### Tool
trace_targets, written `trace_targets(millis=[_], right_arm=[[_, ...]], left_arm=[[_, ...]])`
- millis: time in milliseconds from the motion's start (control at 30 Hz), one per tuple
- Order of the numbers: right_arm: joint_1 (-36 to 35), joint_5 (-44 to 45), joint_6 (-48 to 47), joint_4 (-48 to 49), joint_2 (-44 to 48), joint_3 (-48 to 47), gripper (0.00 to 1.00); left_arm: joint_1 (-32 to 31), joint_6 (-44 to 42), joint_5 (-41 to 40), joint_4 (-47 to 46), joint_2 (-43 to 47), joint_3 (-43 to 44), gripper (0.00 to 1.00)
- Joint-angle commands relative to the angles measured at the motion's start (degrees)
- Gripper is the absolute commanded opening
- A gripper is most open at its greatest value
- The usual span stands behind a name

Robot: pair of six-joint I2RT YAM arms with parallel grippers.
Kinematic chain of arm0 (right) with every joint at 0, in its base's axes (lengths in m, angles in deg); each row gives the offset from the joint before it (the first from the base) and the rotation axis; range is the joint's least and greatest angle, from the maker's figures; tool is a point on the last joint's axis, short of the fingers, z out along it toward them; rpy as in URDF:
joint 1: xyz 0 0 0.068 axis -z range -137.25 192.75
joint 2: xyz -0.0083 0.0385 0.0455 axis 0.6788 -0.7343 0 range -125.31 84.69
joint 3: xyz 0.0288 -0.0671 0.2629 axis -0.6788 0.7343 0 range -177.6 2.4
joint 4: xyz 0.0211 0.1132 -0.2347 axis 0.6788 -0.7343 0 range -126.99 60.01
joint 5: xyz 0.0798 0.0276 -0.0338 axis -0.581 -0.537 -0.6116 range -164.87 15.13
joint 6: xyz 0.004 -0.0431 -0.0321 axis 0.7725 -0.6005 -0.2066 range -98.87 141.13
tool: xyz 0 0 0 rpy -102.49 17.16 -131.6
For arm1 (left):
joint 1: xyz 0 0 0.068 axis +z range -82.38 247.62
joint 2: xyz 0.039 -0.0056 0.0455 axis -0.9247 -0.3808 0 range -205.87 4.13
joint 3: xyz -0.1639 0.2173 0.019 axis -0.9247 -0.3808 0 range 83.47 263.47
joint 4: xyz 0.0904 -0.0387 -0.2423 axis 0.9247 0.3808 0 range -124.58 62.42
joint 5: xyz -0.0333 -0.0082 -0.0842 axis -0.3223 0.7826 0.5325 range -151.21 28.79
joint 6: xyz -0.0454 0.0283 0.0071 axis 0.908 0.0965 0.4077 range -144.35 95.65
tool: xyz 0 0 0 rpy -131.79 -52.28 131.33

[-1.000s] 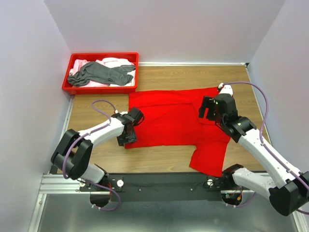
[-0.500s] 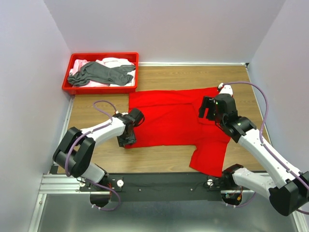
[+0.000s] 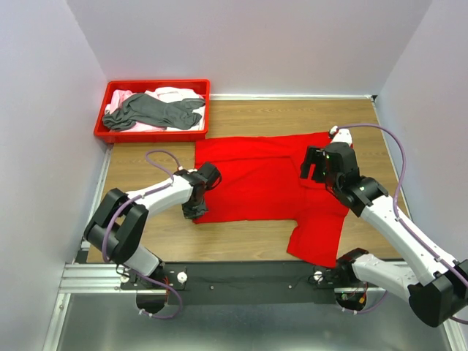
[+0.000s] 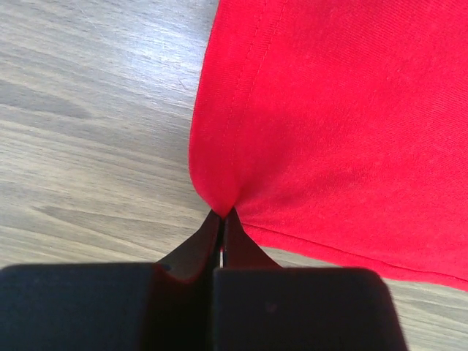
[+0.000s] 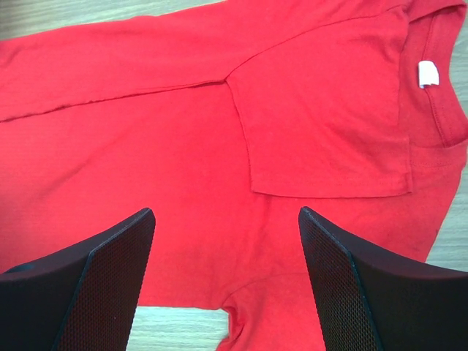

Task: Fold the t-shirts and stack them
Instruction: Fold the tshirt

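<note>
Top view: the red shirt [image 3: 263,183] lies spread flat mid-frame on the table [image 3: 146,162]. The left gripper [image 3: 195,211] sits at its lower left corner, and the right gripper [image 3: 313,168] is over its right part. At upper left, a tray [image 3: 150,134] holds a grey shirt [image 3: 150,110] on pink shirts [image 3: 172,93].

Left wrist: the jaws are pinched together on the red shirt's corner.

Right wrist: the fingers [image 5: 110,270] stand wide apart and hold nothing above the red cloth. A label [image 5: 426,74] shows at upper right.

Matt red cloth t-shirt [image 4: 336,124] on smooth wood-grain table [image 4: 88,124]
</note>
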Motion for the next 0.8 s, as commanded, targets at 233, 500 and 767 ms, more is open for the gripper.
trace_targets(millis=[233,500,767], right_arm=[[1.53,1.26,5.96,-7.56,-1.78,0.93,0.99],[23.32,-13.17,8.70,-12.75,-6.70,5.51,0.96],[40.18,-12.90,12.56,-16.80,-13.65,6.11,0.67]], left_arm=[[-0.26,-0.48,-1.47,1.39,2.91,2.37,0.00],[-0.44,-4.08,-1.20,-4.83,7.92,1.33,0.00],[-0.35,-9.88,1.60,-13.44,10.55,-3.33,0.00]])
